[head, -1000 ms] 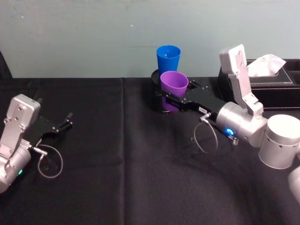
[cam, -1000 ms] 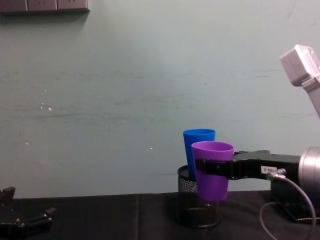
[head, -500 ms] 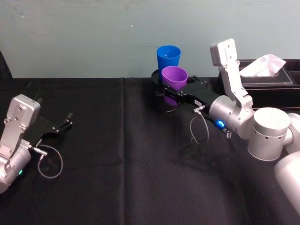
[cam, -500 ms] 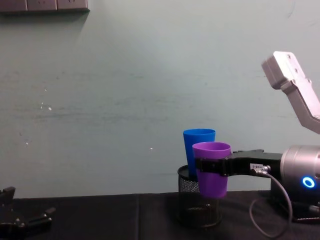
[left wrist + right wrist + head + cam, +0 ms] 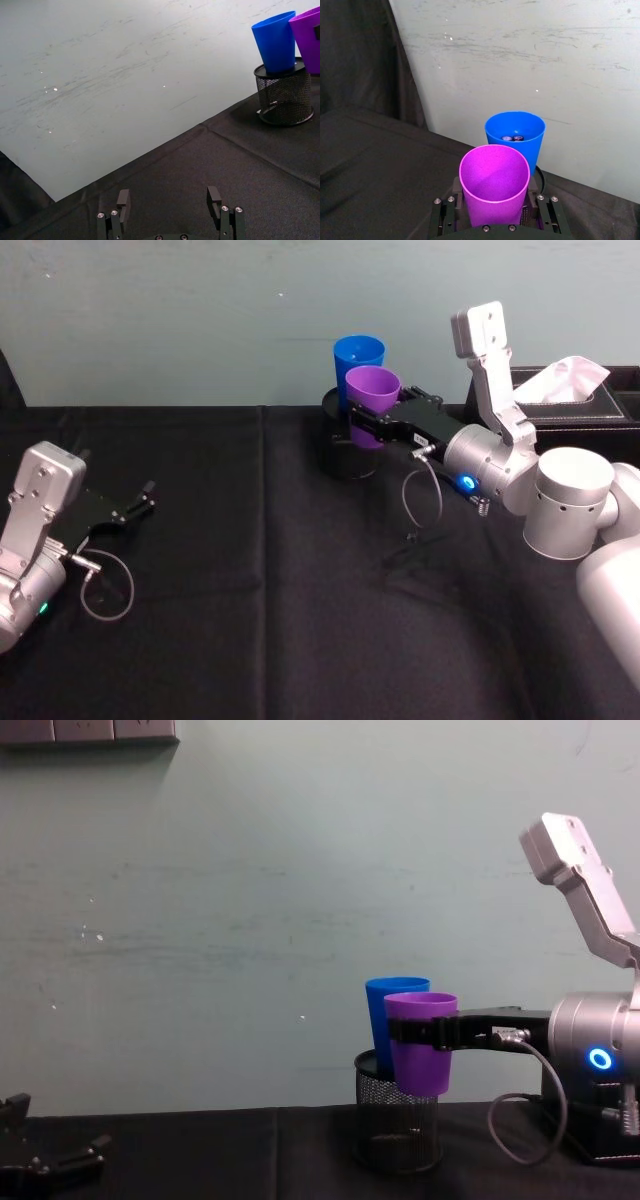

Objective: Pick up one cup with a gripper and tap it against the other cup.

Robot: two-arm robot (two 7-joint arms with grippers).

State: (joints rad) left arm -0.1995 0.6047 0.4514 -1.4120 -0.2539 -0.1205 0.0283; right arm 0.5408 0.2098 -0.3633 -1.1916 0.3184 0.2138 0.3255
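The purple cup (image 5: pixel 373 395) hangs in the air, upright, with my right gripper (image 5: pixel 372 418) shut on its wall. It hovers over the front of a black mesh holder (image 5: pixel 343 448). The blue cup (image 5: pixel 358 357) stands on that holder, just behind the purple one. From the chest the purple cup (image 5: pixel 420 1050) overlaps the blue cup (image 5: pixel 384 1018); I cannot tell whether they touch. In the right wrist view the purple cup (image 5: pixel 494 184) sits between the fingers, with the blue cup (image 5: pixel 515 134) right beyond it. My left gripper (image 5: pixel 132 508) rests open at the table's left.
A black tissue box (image 5: pixel 575 412) with a white tissue stands at the back right, behind my right arm. The table is covered with black cloth (image 5: pixel 260 620). A pale green wall (image 5: pixel 250 900) rises close behind the cups.
My right gripper has carried the purple cup away from me, closing in on the blue cup. The left arm has not moved.
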